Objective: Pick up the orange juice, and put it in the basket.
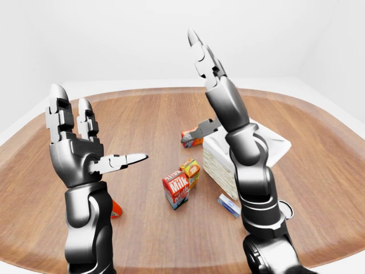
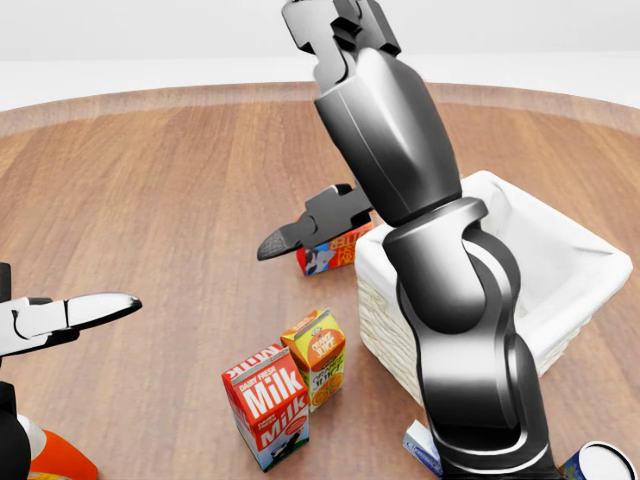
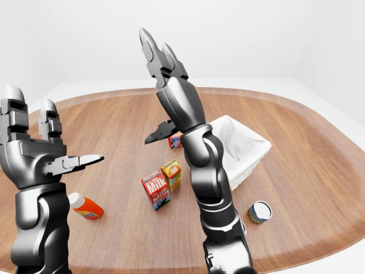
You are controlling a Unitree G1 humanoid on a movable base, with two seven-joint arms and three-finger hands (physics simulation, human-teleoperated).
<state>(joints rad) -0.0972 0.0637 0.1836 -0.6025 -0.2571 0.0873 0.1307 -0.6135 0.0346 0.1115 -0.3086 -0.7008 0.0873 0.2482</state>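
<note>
The orange juice (image 2: 318, 355) is a small orange-and-yellow carton standing on the wooden table, touching the right side of a milk carton (image 2: 268, 405). To its right sits the white lined basket (image 2: 560, 270), with nothing visible inside. My right hand (image 3: 157, 88) is raised high above the butter box and the basket's left edge, fingers spread and open, holding nothing. At the left of the left-eye view my left hand (image 1: 100, 134) is also up and open, thumb pointing right, well apart from the juice.
A red and blue butter box (image 2: 335, 250) lies above the juice, by the basket's left corner. An orange bottle with a white cap (image 3: 85, 206) lies at lower left. A can (image 3: 261, 212) and a small blue-white box (image 1: 229, 204) lie below the basket.
</note>
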